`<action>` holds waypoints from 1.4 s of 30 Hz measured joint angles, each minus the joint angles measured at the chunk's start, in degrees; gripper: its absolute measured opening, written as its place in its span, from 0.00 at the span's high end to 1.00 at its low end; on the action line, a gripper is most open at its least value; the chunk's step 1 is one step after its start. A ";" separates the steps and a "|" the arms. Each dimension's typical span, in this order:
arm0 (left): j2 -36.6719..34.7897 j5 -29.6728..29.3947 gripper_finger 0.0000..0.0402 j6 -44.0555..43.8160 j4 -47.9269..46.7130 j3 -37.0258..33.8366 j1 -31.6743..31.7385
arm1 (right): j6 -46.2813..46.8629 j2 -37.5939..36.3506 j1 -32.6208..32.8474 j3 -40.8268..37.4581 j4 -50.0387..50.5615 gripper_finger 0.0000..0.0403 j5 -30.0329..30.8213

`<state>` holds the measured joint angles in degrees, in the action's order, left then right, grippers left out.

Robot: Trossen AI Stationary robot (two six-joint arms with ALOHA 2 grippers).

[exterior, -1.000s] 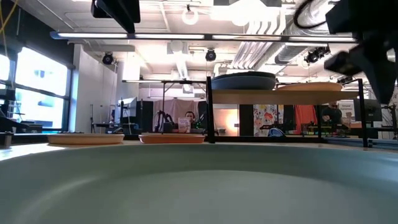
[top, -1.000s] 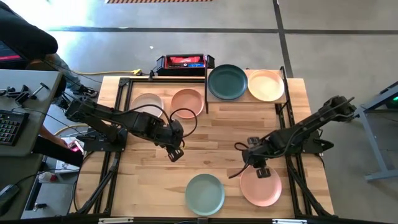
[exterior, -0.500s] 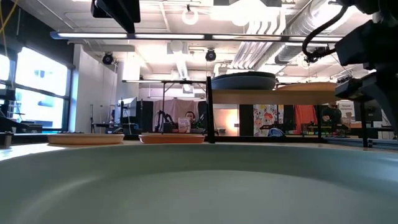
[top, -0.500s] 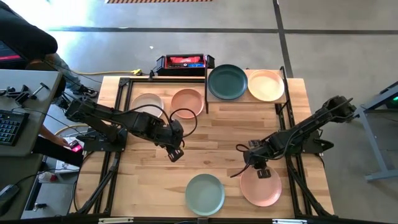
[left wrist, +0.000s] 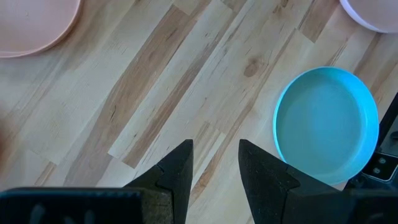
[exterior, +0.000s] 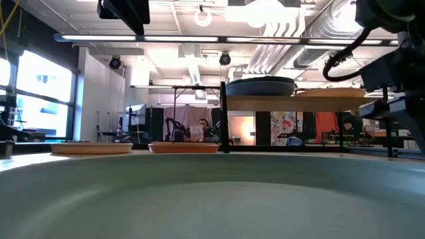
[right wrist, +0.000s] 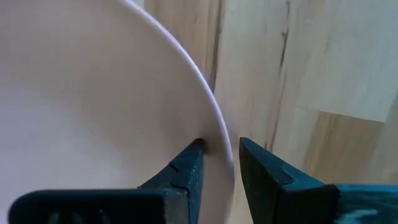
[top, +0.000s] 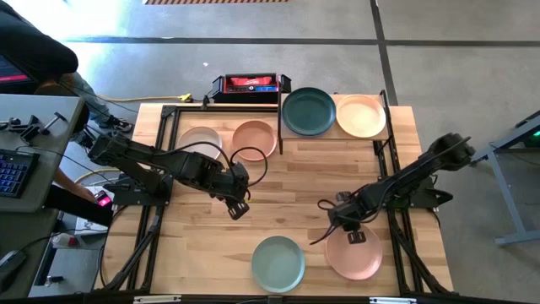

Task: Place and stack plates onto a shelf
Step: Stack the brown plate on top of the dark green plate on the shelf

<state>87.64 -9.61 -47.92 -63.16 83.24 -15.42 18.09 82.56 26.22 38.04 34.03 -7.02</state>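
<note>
Table (top: 295, 181): one, wood.
Shelf (top: 334, 135): one, holding dark green plate (top: 308, 111) and cream plate (top: 361, 116).
Plates on table: four, pale pink plate (top: 199, 139), orange-tan plate (top: 254, 138), sage green plate (top: 278, 263), salmon plate (top: 358, 256).
Right gripper (right wrist: 216, 163): fingers straddling the salmon plate's rim, slightly parted.
Left gripper (left wrist: 215, 168): parted, empty, over bare table.

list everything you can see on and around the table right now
shelf: 1, light wood on black posts, far right of the table
plates on shelf: 2, dark green and cream, side by side
plates on table, far left: 2, pale pink and salmon
plates on table, near edge: 2, sage green and pink
black and red box: 1, behind the table
keyboard: 1, dark, desk at left
left gripper: open, over bare wood mid-table
right gripper: fingers straddle the pink plate's rim, not visibly closed
</note>
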 joint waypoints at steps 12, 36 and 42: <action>0.00 -0.02 0.71 0.04 0.00 0.00 0.04 | 1.50 0.35 -0.02 0.04 -0.23 0.98 -3.52; 0.00 -1.31 0.71 2.08 -0.02 0.00 0.07 | 4.61 0.17 -0.76 9.21 7.50 1.00 -2.45; 0.00 -1.73 0.71 2.09 -0.02 0.00 0.07 | 3.49 0.20 -2.96 13.01 11.61 1.00 -2.40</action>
<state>87.64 -11.33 -45.83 -63.18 83.24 -15.35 21.58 82.76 23.26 51.05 45.65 -9.42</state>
